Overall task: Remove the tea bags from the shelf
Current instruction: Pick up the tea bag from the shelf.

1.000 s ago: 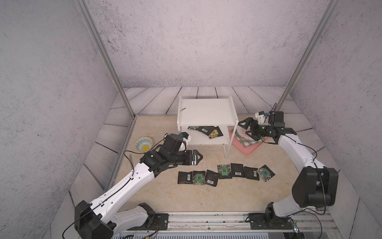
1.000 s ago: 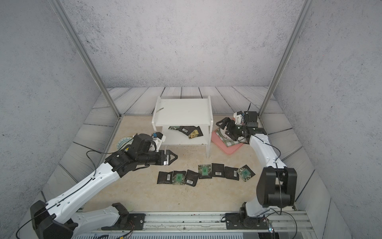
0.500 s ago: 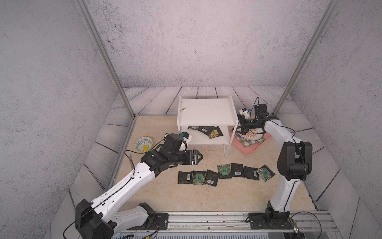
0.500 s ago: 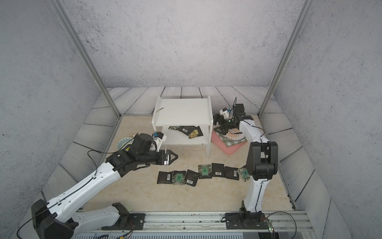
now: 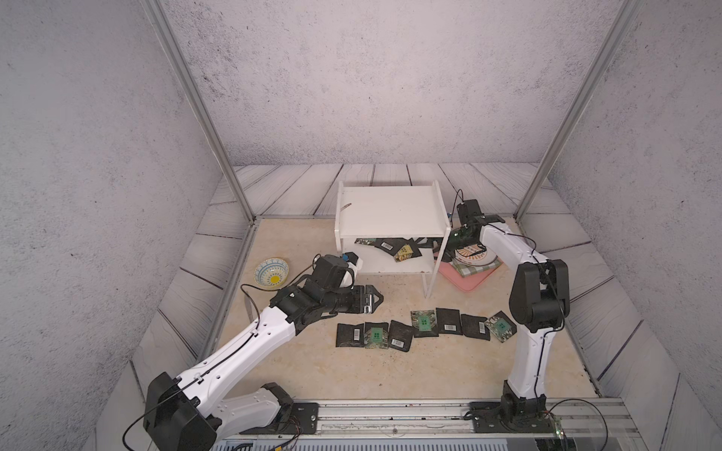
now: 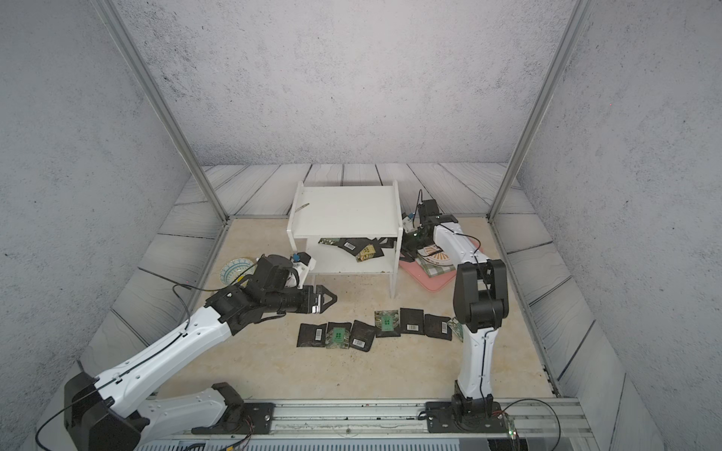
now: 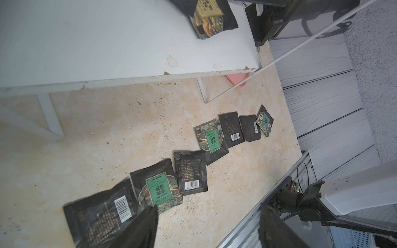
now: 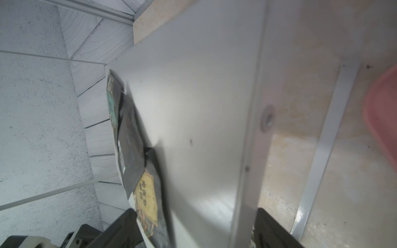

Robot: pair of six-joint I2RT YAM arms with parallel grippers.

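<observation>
Seven flat dark square tea bags (image 5: pixel 424 328) lying in row on beige tabletop (image 5: pixel 351 375), in front of small white two-tier shelf (image 5: pixel 390 211). Several more tea bags (image 5: pixel 394 249) sitting piled on shelf's lower tier. Left gripper (image 5: pixel 376 300) hovering above table near row's end, jaws standing apart, holding nothing. Right gripper (image 8: pixel 193 227) reaching into lower tier from side beside pink tray (image 5: pixel 472 282), fingers spread, yellow-labelled sachet (image 8: pixel 148 201) lying just beside one finger, nothing clamped.

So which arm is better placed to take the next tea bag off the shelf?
Right. The right gripper is at the small white two-tier shelf, jaws open beside the dark square tea bags on its lower tier; the left gripper hovers over the tabletop.
</observation>
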